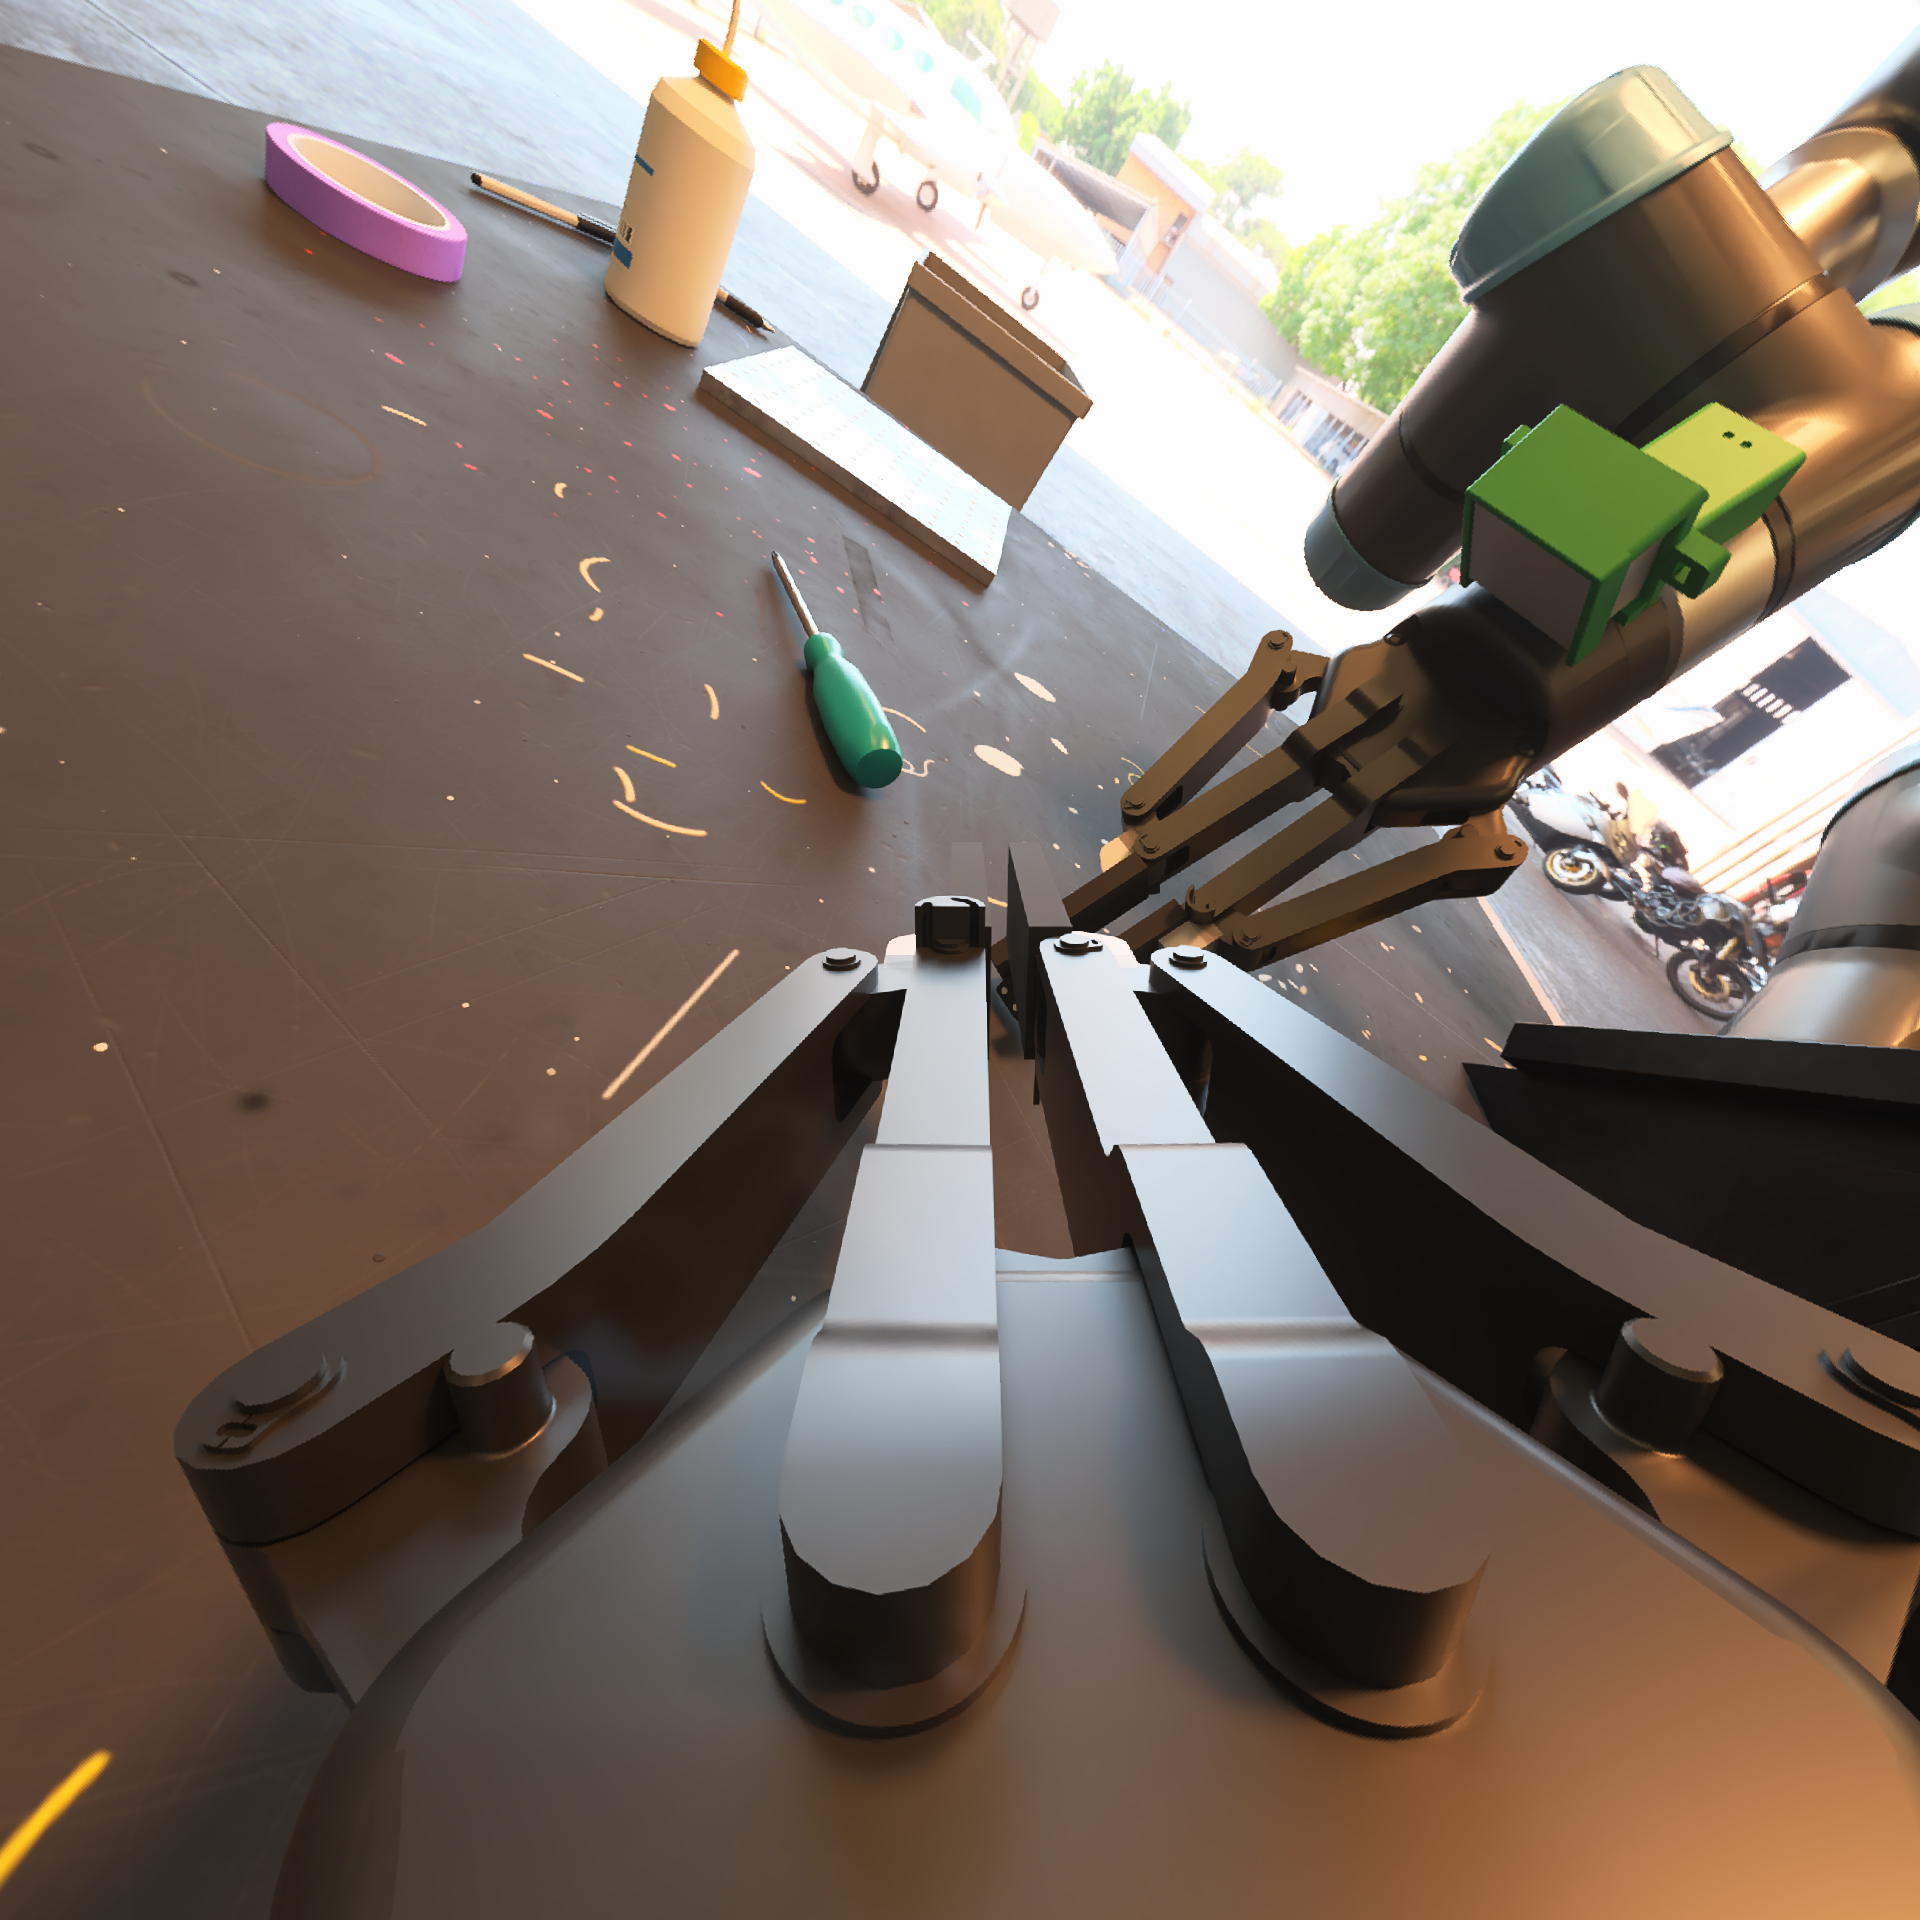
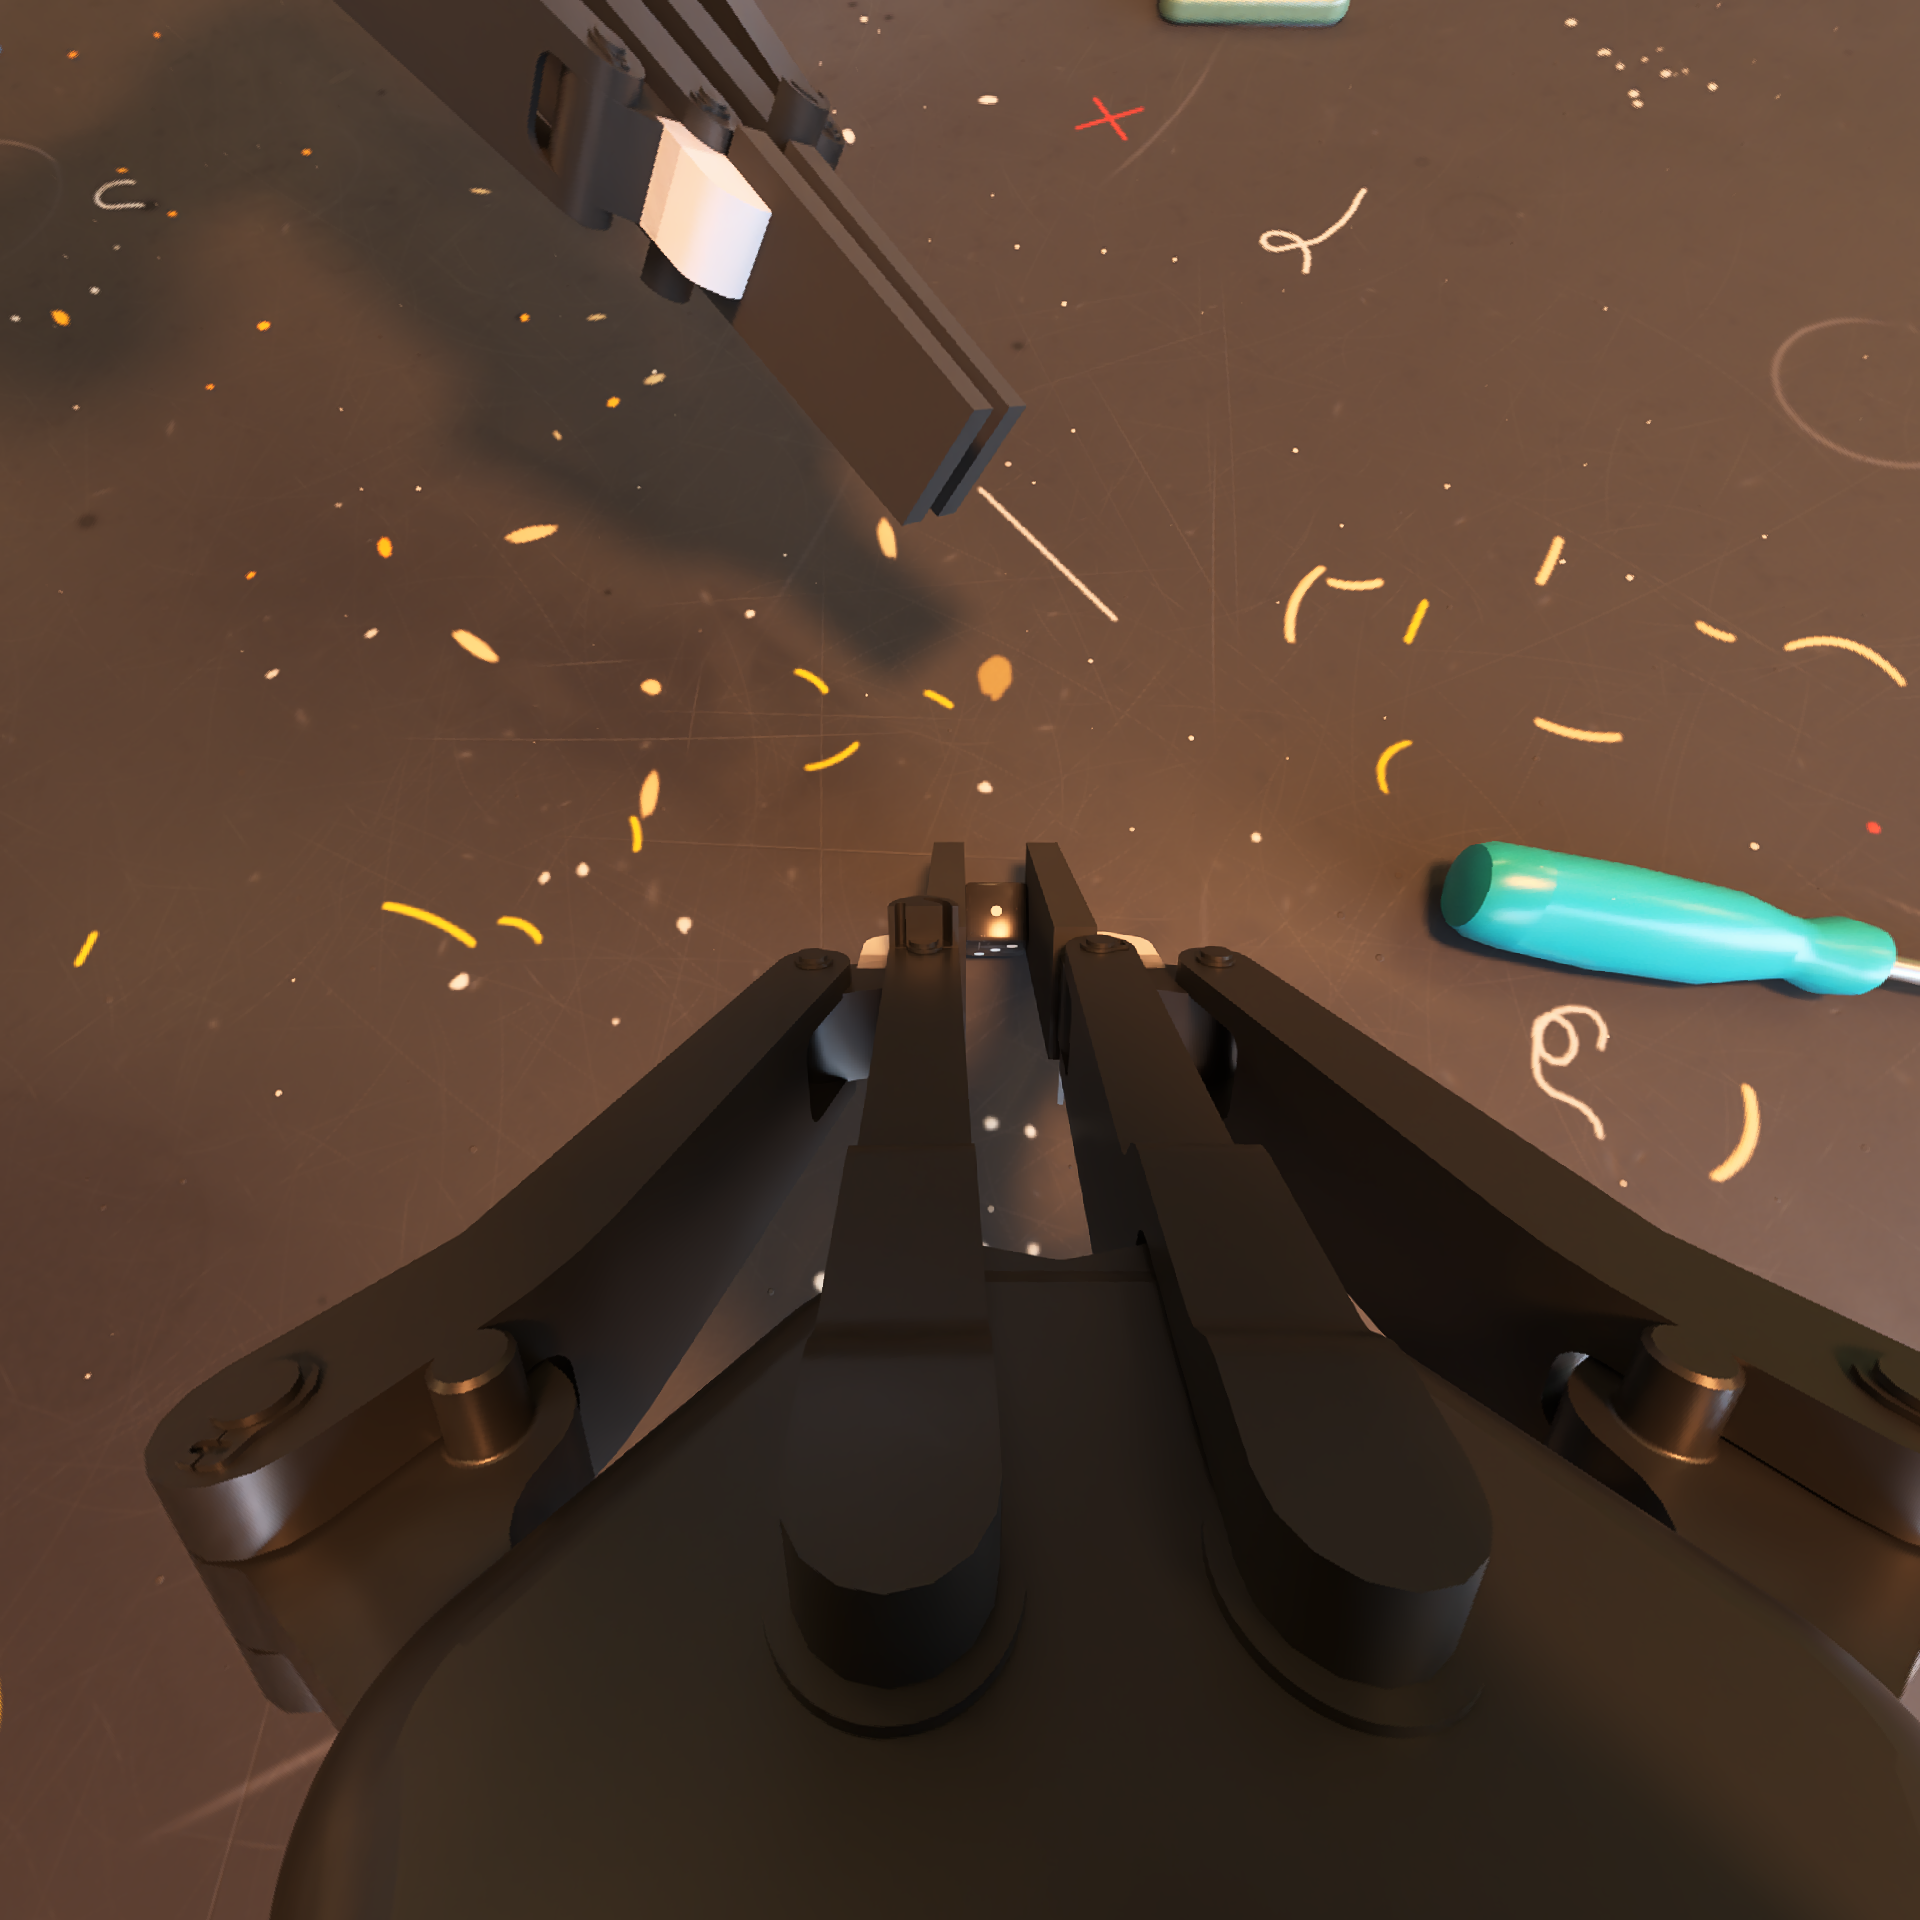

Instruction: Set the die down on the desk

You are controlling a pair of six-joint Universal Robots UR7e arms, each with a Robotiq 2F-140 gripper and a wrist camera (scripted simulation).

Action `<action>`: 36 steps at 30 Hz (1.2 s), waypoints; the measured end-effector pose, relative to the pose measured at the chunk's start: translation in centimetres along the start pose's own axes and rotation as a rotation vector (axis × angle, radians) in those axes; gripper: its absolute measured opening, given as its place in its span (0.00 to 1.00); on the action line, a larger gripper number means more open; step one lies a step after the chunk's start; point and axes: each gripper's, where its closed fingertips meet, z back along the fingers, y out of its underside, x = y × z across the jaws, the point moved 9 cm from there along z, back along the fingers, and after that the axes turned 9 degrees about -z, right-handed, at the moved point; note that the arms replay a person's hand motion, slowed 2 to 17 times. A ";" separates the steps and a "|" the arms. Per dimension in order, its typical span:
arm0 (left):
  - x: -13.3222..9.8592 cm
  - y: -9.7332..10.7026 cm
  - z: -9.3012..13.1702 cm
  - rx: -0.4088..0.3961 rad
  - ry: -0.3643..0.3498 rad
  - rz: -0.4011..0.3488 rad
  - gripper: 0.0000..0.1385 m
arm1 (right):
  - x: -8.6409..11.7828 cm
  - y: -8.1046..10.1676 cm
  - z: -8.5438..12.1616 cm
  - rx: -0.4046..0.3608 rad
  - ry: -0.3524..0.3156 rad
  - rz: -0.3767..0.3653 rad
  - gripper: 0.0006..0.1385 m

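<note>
The die [image 2: 992, 928] is small and dark with white pips. It sits between the fingertips of my right gripper [image 2: 994, 873], which is shut on it just over the dark brown desk [image 2: 520, 1039]. In the left wrist view my right gripper [image 1: 1091, 914] reaches in from the right, tilted low, and its tips are hidden behind my left gripper's finger. My left gripper [image 1: 995, 873] is shut and empty. In the right wrist view my left gripper [image 2: 966, 468] hangs above the desk, beyond the die, its fingers pressed together.
A green-handled screwdriver [image 1: 852, 707] lies on the desk right of the die [image 2: 1662, 925]. Farther off stand a purple tape roll [image 1: 364, 203], a glue bottle [image 1: 681, 208], a pencil [image 1: 540, 208], a flat grey slab [image 1: 862, 457] and a cardboard box [image 1: 977, 395]. The desk edge runs close on the right.
</note>
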 end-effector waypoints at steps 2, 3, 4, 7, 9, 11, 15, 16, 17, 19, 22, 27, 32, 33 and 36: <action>0.0 0.1 0.0 0.002 0.000 0.000 0.05 | 0.0 0.0 0.0 0.003 -0.002 -0.002 0.11; 0.0 0.1 0.0 0.004 0.001 0.000 0.05 | 0.0 -0.1 0.0 0.005 -0.005 -0.004 0.11; 0.1 0.1 -0.1 0.005 0.002 0.000 0.05 | -0.1 -0.1 0.0 0.007 -0.008 -0.007 0.11; 0.1 0.2 -0.1 0.010 0.004 -0.002 0.05 | -0.1 -0.2 0.0 0.015 -0.020 -0.018 0.11; 0.1 0.2 -0.1 0.011 0.004 -0.004 0.05 | -0.2 -0.2 0.0 0.022 -0.029 -0.025 0.11; 0.1 0.1 -0.1 0.011 0.004 -0.007 0.05 | -0.3 -0.3 0.0 0.030 -0.035 -0.030 0.11; 0.0 0.1 0.0 0.010 0.004 -0.011 0.05 | -0.4 -0.4 0.0 0.046 -0.044 -0.037 0.11; 0.0 0.1 0.0 0.010 0.004 -0.012 0.05 | -0.4 -0.4 0.0 0.050 -0.046 -0.039 0.11; 0.0 0.1 0.1 0.009 0.004 -0.012 0.05 | -0.4 -0.5 0.0 0.053 -0.049 -0.041 0.11; 0.0 0.1 0.1 0.009 0.004 -0.013 0.05 | -0.4 -0.5 0.0 0.059 -0.053 -0.045 0.11; 0.0 0.2 0.2 0.009 0.001 -0.013 0.05 | -0.4 -0.6 0.0 0.067 -0.055 -0.051 0.11; 0.0 0.4 0.5 0.006 -0.001 -0.009 0.04 | -0.4 -0.8 -0.1 0.080 -0.058 -0.059 0.11; 0.0 0.5 0.7 0.000 -0.004 -0.005 0.04 | -0.5 -0.9 -0.1 0.086 -0.062 -0.071 0.11; 0.0 0.5 0.8 -0.001 -0.004 -0.004 0.04 | -0.5 -0.9 -0.1 0.087 -0.063 -0.073 0.11; -0.1 0.6 0.9 -0.003 -0.006 -0.002 0.04 | -0.5 -0.9 -0.1 0.089 -0.066 -0.079 0.11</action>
